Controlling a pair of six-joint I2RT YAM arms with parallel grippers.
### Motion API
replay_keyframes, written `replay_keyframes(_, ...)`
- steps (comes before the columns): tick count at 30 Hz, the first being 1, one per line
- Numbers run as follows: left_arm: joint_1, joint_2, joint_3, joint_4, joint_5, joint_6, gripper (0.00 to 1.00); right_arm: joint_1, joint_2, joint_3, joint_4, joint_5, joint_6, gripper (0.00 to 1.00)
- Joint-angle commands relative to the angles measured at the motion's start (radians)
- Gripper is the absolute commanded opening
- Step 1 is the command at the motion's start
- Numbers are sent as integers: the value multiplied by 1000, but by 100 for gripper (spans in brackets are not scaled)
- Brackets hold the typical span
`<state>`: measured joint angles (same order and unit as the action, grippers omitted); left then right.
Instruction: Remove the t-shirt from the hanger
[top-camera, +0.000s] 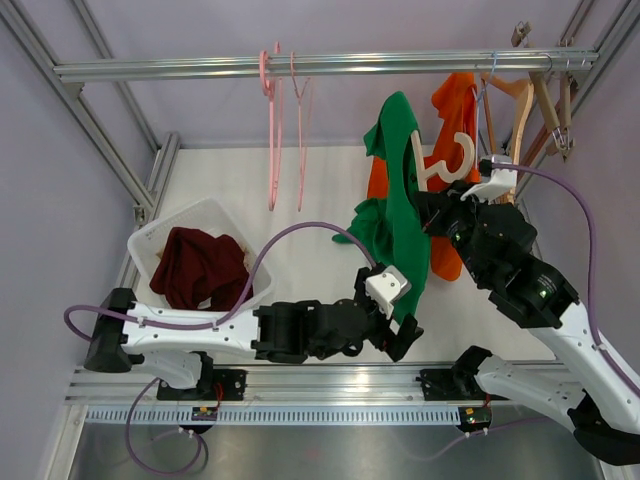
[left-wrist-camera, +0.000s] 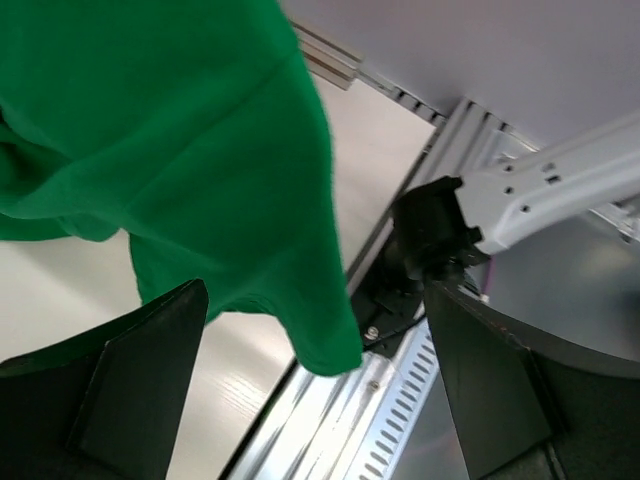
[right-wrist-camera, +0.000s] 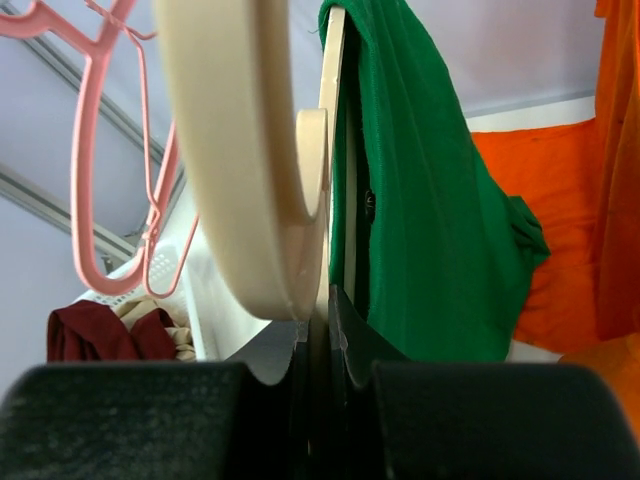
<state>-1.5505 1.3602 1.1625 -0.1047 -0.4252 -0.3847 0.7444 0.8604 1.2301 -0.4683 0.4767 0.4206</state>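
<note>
Well, my right gripper (right-wrist-camera: 320, 330) was clenched on the cream hanger (right-wrist-camera: 235, 170), with the green t-shirt (left-wrist-camera: 200, 150) draped just beyond its fingers. My left gripper (left-wrist-camera: 310, 300) gaped wide, the shirt's hem hanging between its jaws. I judged I should close deep on fabric, then pull down steadily.

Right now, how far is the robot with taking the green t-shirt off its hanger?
Done: the right fingers are shut on the cream hanger. In hand: the left fingers stand open near the green t-shirt, gripping nothing. Left: the shirt drapes over the hanger and must be pulled off.
</note>
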Motion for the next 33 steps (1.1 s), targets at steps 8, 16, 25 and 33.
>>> replay_keyframes(8, -2, 50, 5, 160, -184, 52, 38, 24, -54, 11, 99, -12, 32, 0)
replay_keyframes(16, -46, 53, -90, 163, -138, 44, 0, 24, -31, 46, 157, -6, -9, 0)
replay_keyframes(25, -95, 82, -236, 183, -75, -95, 0, 24, 32, 135, 272, -3, -75, 0)
replay_keyframes(33, -123, 11, -336, 115, -176, -129, 0, 24, 3, 308, 117, -59, -118, 0)
